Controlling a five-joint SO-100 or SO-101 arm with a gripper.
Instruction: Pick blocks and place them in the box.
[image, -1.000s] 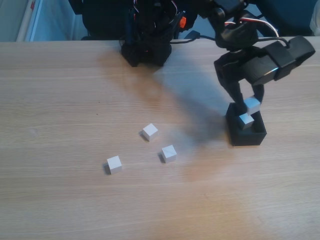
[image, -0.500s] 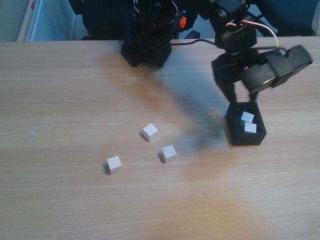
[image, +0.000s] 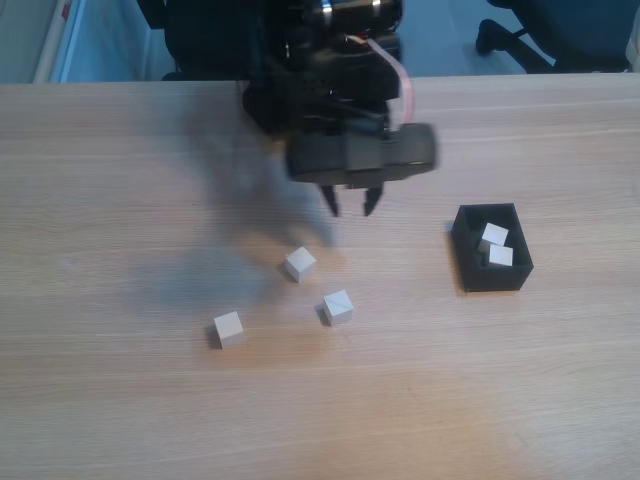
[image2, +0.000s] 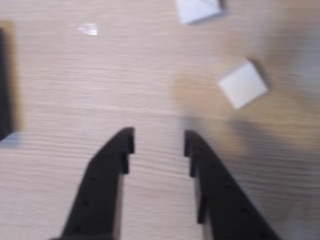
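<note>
On the wooden counter (image: 120, 400), in the fixed view, three loose blocks lie left of centre. Farthest left is one block (image: 228, 328); at about its one o'clock, well apart, sits a second block (image: 299, 263); a third block (image: 338, 306) lies near the second, at roughly its five o'clock. All three rest flat on the counter and none touches another.

Above them hangs the black arm, its tool (image: 349, 205) pointing down, at about one o'clock from the second block and clear of it. Its two tips stand apart with bare counter between them, and nothing is held.

Further right, at about three o'clock from the tool and well apart from it, stands the box (image: 470, 265), a small black open-topped tray. Inside it lie two more blocks, one (image: 493, 235) toward twelve o'clock and another (image: 501, 256) just beside it at six o'clock, seemingly touching.

In the wrist view, which is blurred, the tool (image2: 159, 142) rises from the bottom edge with its dark fingers (image2: 102, 180) spread over plain wood grain. A block (image2: 242, 83) lies on the counter at about one o'clock from the tips, apart from them, and another block (image2: 198, 9) is cut by the top edge.
</note>
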